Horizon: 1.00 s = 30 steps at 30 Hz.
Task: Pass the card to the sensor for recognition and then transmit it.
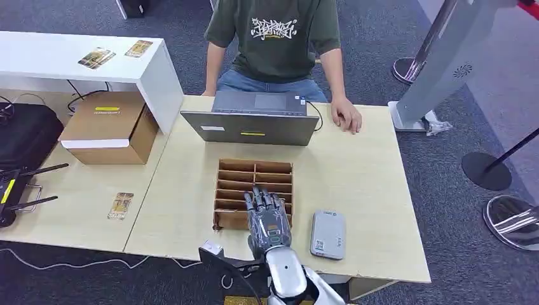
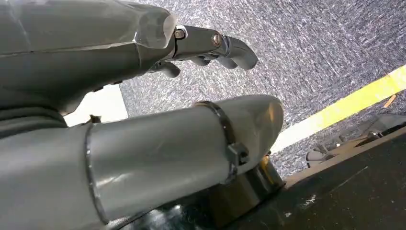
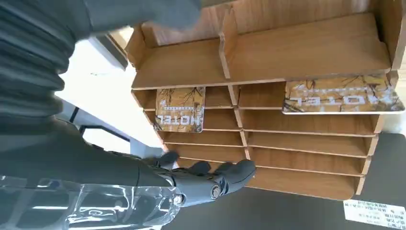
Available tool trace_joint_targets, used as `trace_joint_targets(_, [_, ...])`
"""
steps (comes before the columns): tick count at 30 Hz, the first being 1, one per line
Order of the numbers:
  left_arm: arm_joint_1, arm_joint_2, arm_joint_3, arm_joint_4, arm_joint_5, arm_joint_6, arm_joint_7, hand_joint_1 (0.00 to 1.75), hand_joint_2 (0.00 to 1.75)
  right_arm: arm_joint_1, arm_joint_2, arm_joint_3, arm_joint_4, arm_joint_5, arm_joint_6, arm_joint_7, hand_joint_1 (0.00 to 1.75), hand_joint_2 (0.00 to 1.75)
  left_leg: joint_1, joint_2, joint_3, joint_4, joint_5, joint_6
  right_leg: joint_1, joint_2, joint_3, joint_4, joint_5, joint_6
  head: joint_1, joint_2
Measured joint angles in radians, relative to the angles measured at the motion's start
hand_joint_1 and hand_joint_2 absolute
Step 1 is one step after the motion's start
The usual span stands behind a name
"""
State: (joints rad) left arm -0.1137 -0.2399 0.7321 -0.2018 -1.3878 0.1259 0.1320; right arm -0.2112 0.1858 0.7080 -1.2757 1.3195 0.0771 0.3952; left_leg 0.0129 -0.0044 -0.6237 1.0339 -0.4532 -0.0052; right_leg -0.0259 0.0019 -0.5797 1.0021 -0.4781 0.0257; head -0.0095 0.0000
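Two hotel cards [image 3: 180, 109] [image 3: 341, 96] stand in slots of the wooden organizer [image 1: 254, 190] at the tabletop's [image 1: 356, 184] centre. Right robot hand [image 1: 267, 213] hovers over the organizer's 6 o'clock edge, fingers spread, holding nothing. The grey sensor [image 1: 328, 234] lies just beside it at 3 o'clock. Left robot hand [image 2: 210, 48] hangs above carpet, fingers loosely curled, empty. At 12 o'clock, a person [image 1: 279, 44] sits behind a laptop [image 1: 254, 121].

Matt pale wood-grain table [image 1: 356, 178], brown wooden slotted rack [image 1: 254, 175] (smooth), glossy printed cards [image 3: 179, 109], rough carpet [image 1: 394, 38].
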Motion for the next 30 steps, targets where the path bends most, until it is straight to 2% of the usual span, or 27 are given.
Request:
trace_joint_targets(2, [0.0, 0.0, 0.0, 0.0, 0.0, 0.0, 0.0, 0.0, 0.0, 0.006, -0.004, -0.001, -0.008, 0.0, 0.0, 0.001, 1.71, 1.75, 0.0, 0.0, 0.0, 0.0, 0.0, 0.0, 0.0, 0.0, 0.0, 0.0, 0.0, 0.0, 0.0, 0.0])
trace_joint_targets(3, [0.0, 0.0, 0.0, 0.0, 0.0, 0.0, 0.0, 0.0, 0.0, 0.009, -0.007, -0.001, -0.01, 0.0, 0.0, 0.002, 1.54, 1.75, 0.0, 0.0, 0.0, 0.0, 0.0, 0.0, 0.0, 0.0, 0.0, 0.0, 0.0, 0.0, 0.0, 0.0])
trace_joint_targets(7, [0.0, 0.0, 0.0, 0.0, -0.002, 0.001, 0.0, 0.0, 0.0, 0.022, -0.016, -0.003, -0.023, 0.0, 0.0, 0.002, 1.54, 1.75, 0.0, 0.0, 0.0, 0.0, 0.0, 0.0, 0.0, 0.0, 0.0, 0.0, 0.0, 0.0, 0.0, 0.0])
trace_joint_targets(8, [0.0, 0.0, 0.0, 0.0, -0.002, 0.001, 0.0, 0.0, 0.0, 0.024, -0.016, -0.003, -0.024, 0.0, 0.0, 0.002, 1.31, 1.75, 0.0, 0.0, 0.0, 0.0, 0.0, 0.0, 0.0, 0.0, 0.0, 0.0, 0.0, 0.0, 0.0, 0.0])
trace_joint_targets(9, [0.0, 0.0, 0.0, 0.0, -0.003, 0.001, 0.0, 0.0, 0.0, 0.025, -0.017, -0.004, -0.026, 0.0, 0.0, 0.002, 0.26, 1.75, 0.0, 0.0, 0.0, 0.0, 0.0, 0.0, 0.0, 0.0, 0.0, 0.0, 0.0, 0.0, 0.0, 0.0])
trace_joint_targets(10, [0.0, 0.0, 0.0, 0.0, -0.003, 0.001, 0.0, 0.0, 0.0, 0.026, -0.018, -0.004, -0.028, 0.0, 0.0, 0.002, 0.02, 1.75, 0.0, 0.0, 0.0, 0.0, 0.0, 0.0, 0.0, 0.0, 0.0, 0.0, 0.0, 0.0, 0.0, 0.0])
trace_joint_targets(30, [0.0, 0.0, -0.007, 0.0, -0.008, 0.0, 0.0, 0.0, 0.0, 0.036, -0.023, -0.008, -0.037, 0.022, -0.008, 0.008, 0.0, 1.75, 0.0, 0.0, 0.0, 0.0, 0.0, 0.0, 0.0, 0.0, 0.0, 0.0, 0.0, 0.0, 0.0, 0.0])
